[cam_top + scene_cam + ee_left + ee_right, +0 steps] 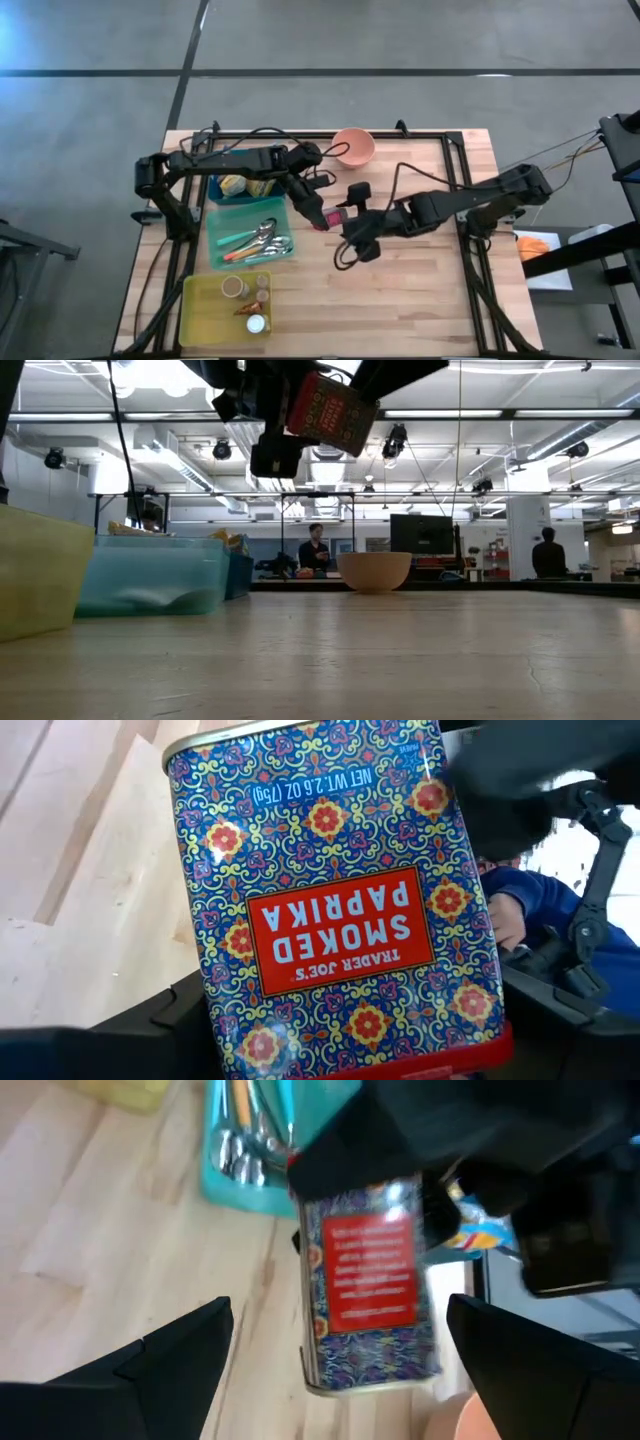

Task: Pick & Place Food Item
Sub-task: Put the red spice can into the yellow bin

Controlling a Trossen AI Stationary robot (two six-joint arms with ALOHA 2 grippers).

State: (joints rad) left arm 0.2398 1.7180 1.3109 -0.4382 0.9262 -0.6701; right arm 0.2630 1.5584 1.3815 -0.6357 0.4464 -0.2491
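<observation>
Near the centre of the high frame, the left gripper (318,217) is holding a blue, red-labelled, patterned smoked paprika tin (322,219) with its jaws clamped on it, raised above the wooden worktop (420,300). The right gripper (345,222) is waiting just beside the tin, jaws spread apart.

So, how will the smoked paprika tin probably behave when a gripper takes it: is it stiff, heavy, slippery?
The smoked paprika tin looks like a flat-sided metal box, so it is probably stiff. Its label states a small net weight, so it is likely light. The printed surface shows glare, so it may slip between the fingers; the left gripper holds it above the table, slightly tilted.
</observation>
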